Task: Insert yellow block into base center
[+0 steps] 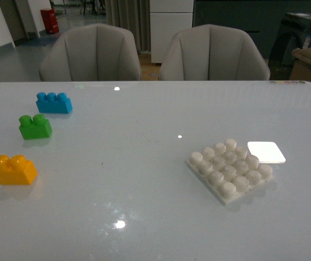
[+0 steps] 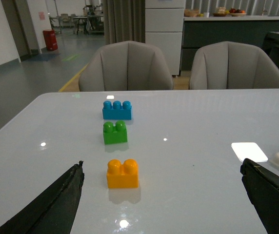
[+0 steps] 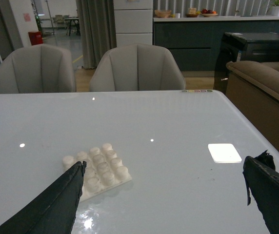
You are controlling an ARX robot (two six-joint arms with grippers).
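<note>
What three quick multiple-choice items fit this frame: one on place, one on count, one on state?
1. In the front view, where is the yellow block relative to the base?
A on its centre
B off to its left, apart
C touching its far edge

2. How many studs are on the blue brick?
A one
B two
C three

3. What state is the left gripper in?
A open, empty
B shut on the yellow block
C shut on the base

Answers:
1 B: bare table lies between block and base.
2 C: three round studs stand in a row.
3 A: its fingers are wide apart, with nothing gripped between them.
</note>
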